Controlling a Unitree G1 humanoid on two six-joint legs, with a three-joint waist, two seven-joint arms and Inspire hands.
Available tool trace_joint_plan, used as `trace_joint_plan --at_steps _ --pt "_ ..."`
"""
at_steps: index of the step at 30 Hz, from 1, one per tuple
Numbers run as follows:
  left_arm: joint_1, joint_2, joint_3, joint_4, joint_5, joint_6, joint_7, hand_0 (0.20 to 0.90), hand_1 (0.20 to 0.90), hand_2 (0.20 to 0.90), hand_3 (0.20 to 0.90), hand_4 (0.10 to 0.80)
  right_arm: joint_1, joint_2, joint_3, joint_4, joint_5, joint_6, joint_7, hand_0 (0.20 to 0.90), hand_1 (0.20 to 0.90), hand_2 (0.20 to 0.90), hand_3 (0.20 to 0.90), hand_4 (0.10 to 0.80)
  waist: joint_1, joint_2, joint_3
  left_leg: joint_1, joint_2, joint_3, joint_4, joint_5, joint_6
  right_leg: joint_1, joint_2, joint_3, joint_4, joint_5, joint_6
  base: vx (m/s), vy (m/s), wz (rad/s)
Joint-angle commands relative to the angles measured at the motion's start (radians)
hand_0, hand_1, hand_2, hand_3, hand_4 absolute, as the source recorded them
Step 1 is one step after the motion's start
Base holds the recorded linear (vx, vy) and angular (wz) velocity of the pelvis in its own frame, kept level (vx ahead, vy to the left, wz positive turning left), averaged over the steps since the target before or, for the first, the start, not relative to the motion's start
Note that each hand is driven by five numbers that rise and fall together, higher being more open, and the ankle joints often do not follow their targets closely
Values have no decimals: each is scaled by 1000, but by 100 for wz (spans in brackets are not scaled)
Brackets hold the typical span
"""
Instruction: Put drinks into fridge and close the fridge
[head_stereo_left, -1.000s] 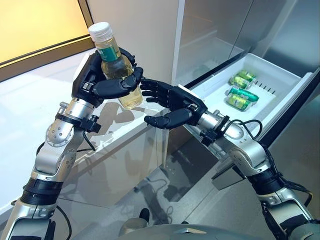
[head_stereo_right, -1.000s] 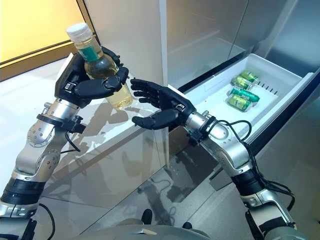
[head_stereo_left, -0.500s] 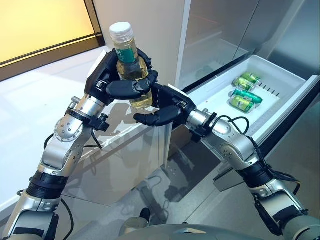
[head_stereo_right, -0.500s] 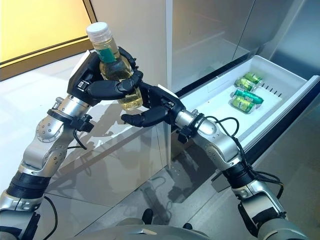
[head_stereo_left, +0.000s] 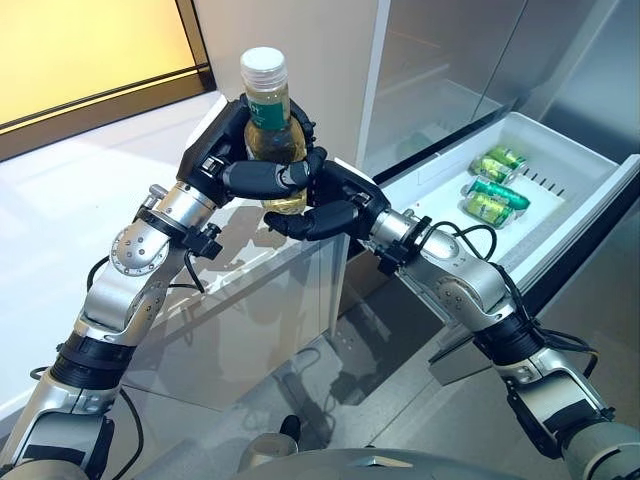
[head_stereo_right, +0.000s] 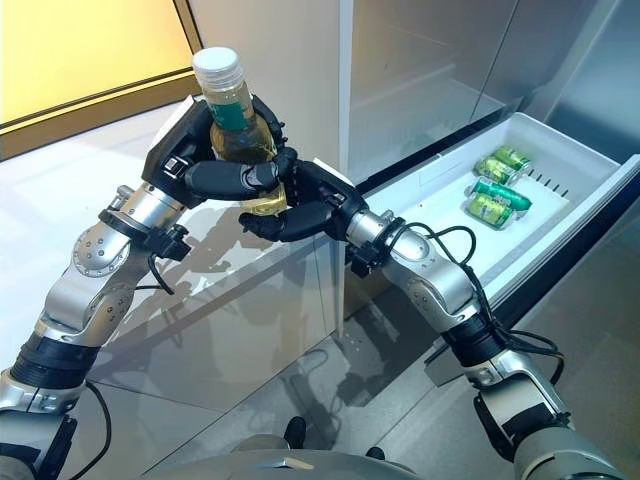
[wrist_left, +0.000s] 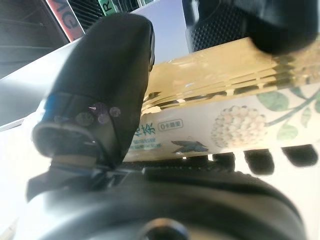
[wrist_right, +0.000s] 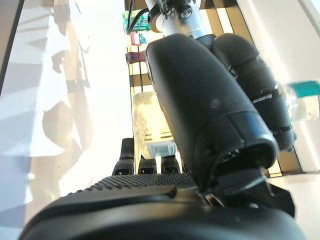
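Bottle: the bottle (head_stereo_left: 272, 130) is upright in mid-air, left of the open drawer (head_stereo_left: 520, 140), white cap up, pale yellow drink inside.
Left hand: the left hand (head_stereo_left: 235, 160) is curled round the label band.
Right hand: the right hand (head_stereo_left: 330, 205) has fingers and thumb still open at the lower body, just under the left hand.
Handling: probably full and fairly heavy, smooth plastic, likely slippery; the ribbed lower body looks the safest hold.
Drawer: white, pulled out at far right, green cans (head_stereo_left: 487, 183) lying at its far end, bare floor nearer.
Room: pale glossy counter (head_stereo_left: 60, 200) on the left.
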Motion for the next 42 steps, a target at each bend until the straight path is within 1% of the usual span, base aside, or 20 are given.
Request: trace_joint_plan --at_steps 1,15,16,17,24,30,34,42 --pt "-199 12 20 -106 -46 -114 15 300 300 300 200 100 -155 81 13 -69 98 -90 31 300 300 300 200 100 -16 -13 -137 19 -77 27 1 -71 64 -32 -6 33 12 41 27 0 0 0" --pt "-194 18 31 -105 -52 -114 21 300 300 300 200 100 -161 56 -1 -109 114 -84 29 300 300 300 200 100 -24 -14 -139 20 -77 33 1 -69 64 -34 -5 39 13 44 28 0 0 0" --pt "-195 19 33 -105 -49 -109 23 408 408 408 326 226 -161 58 -2 -104 108 -85 32 300 300 300 200 100 -23 -14 -139 19 -78 32 1 -69 64 -34 -5 39 13 44 28 0 0 0" --pt "-195 21 33 -104 -48 -108 23 900 900 900 900 800 -162 56 -3 -103 113 -84 33 300 300 300 200 100 -23 -14 -140 19 -78 31 1 -70 65 -34 -6 39 13 44 28 0 0 0" --pt "-192 36 44 -92 -52 -110 39 900 900 900 900 800 -169 44 -10 -105 121 -87 29 300 300 300 200 100 -22 -15 -139 21 -78 30 1 -71 65 -33 -6 40 13 45 28 0 0 0" --pt "-181 51 58 -89 -58 -104 25 900 900 900 900 800 -171 32 -17 -103 126 -98 33 300 300 300 200 100 -20 -15 -139 20 -77 30 1 -70 65 -33 -6 39 12 45 28 0 0 0" --pt "-166 63 78 -82 -68 -109 24 900 900 900 900 800 -169 20 -27 -109 126 -101 37 300 300 300 200 100 -19 -15 -140 20 -75 32 1 -70 63 -33 -6 38 12 46 28 0 0 0" --pt "-116 81 138 -68 -60 -150 43 900 900 900 900 800 -157 -8 -57 -125 131 -121 47 300 300 300 200 100 -14 -17 -140 17 -76 27 1 -69 65 -35 -5 39 12 45 27 0 0 0"
